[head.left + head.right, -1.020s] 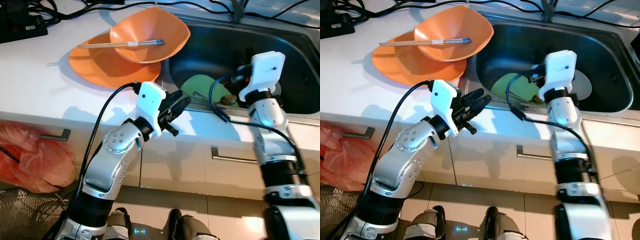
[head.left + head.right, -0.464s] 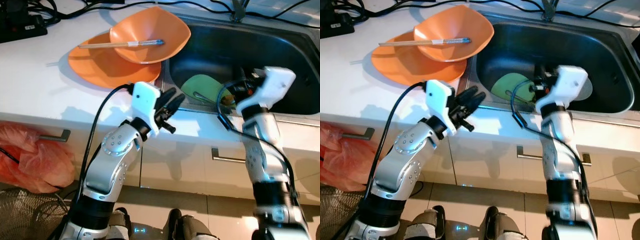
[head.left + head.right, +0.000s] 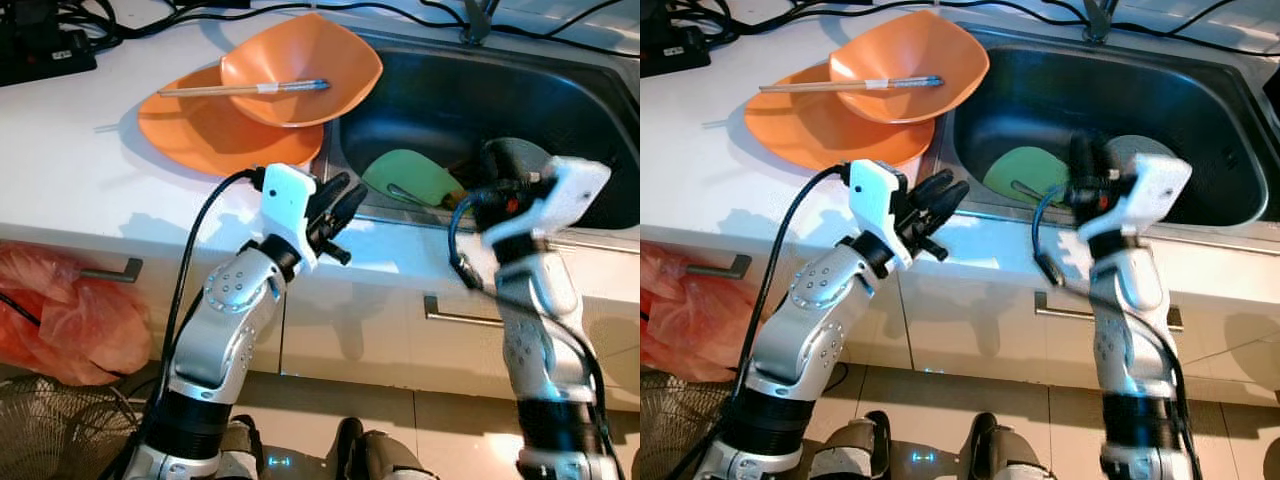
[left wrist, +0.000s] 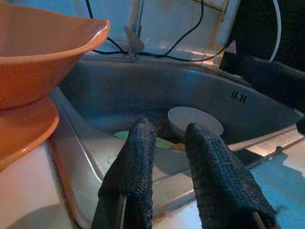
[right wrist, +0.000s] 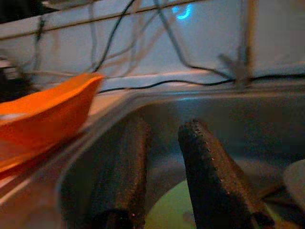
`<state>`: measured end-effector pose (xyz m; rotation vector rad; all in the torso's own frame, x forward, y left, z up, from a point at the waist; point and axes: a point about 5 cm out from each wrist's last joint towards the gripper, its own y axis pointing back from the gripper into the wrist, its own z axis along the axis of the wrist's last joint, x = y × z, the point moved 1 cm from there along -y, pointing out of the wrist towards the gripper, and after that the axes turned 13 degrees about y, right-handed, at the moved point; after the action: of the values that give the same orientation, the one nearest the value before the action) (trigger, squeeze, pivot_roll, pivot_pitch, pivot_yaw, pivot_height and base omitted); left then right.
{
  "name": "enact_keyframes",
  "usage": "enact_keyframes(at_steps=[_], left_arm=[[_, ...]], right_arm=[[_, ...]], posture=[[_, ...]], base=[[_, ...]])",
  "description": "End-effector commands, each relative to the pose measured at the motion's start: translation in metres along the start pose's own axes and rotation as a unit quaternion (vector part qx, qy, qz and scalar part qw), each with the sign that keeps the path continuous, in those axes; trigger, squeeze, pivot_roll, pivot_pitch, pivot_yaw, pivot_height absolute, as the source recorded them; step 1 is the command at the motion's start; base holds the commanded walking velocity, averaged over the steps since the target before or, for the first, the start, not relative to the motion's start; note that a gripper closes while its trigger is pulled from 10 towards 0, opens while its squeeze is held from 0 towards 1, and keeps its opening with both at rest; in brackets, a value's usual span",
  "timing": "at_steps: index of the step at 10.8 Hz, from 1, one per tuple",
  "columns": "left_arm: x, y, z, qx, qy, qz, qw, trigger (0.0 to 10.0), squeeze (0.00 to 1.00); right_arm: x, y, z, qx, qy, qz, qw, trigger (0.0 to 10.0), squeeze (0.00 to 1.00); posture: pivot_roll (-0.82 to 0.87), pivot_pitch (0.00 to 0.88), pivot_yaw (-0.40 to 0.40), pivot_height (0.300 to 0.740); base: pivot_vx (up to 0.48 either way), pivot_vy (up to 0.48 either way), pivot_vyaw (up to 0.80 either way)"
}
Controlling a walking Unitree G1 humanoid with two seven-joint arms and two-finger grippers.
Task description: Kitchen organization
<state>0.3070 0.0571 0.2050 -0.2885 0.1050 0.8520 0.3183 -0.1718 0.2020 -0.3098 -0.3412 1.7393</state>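
An orange bowl (image 3: 300, 60) with chopsticks (image 3: 240, 88) across it rests on an orange plate (image 3: 200, 135) on the white counter (image 3: 70, 170). To their right, the steel sink (image 3: 450, 90) holds a green plate (image 3: 415, 175) and a pale bowl (image 4: 195, 121). My left gripper (image 3: 347, 190) hovers open over the counter's front edge at the sink's near left corner, holding nothing. My right gripper (image 3: 1090, 152) is open and empty above the sink's near rim, next to the green plate. Its fingers (image 5: 209, 167) point across the basin toward the back wall.
A black power strip (image 3: 40, 45) and cables lie at the counter's back left. The faucet base (image 3: 478, 20) stands behind the sink. Below the counter are drawer handles (image 3: 470, 318), a red plastic bag (image 3: 60, 310) and a fan grille (image 3: 40, 430) on the floor.
My right wrist has dropped back from over the basin toward the sink's near rim and turned, its fingers now pointing to the back. The left gripper shifted slightly toward the sink corner.
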Motion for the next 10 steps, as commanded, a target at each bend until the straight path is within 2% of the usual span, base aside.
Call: enact_keyframes(at_steps=[1,2,4,5,10], left_arm=[[-0.001,0.0,-0.012,0.023,0.01,0.001,1.0,10.0,0.0],[-0.002,-0.001,-0.012,0.022,0.01,-0.001,1.0,10.0,0.0],[-0.003,-0.002,-0.011,0.02,0.01,0.0,1.0,10.0,0.0],[-0.003,-0.002,-0.012,0.02,0.01,0.001,1.0,10.0,0.0],[-0.001,-0.002,-0.01,0.015,0.007,0.005,1.0,10.0,0.0]], right_arm=[[0.002,0.005,-0.002,0.007,-0.021,0.03,0.999,10.0,0.0],[0.008,0.007,-0.007,0.015,-0.036,0.068,0.997,10.0,0.0],[0.015,0.008,-0.019,0.033,-0.036,0.102,0.994,10.0,0.0],[0.023,0.009,-0.022,0.037,-0.042,0.141,0.988,10.0,0.0],[0.042,0.006,-0.024,0.017,-0.082,0.228,0.97,10.0,0.0]], posture=[[0.16,0.203,-0.082,0.74],[0.16,0.204,-0.083,0.74],[0.17,0.212,-0.086,0.74],[0.18,0.215,-0.086,0.74],[0.19,0.216,-0.088,0.74]], base=[[0.0,0.0,0.0],[0.0,0.0,0.0],[0.0,0.0,0.0],[0.0,0.0,0.0],[0.0,0.0,0.0]])
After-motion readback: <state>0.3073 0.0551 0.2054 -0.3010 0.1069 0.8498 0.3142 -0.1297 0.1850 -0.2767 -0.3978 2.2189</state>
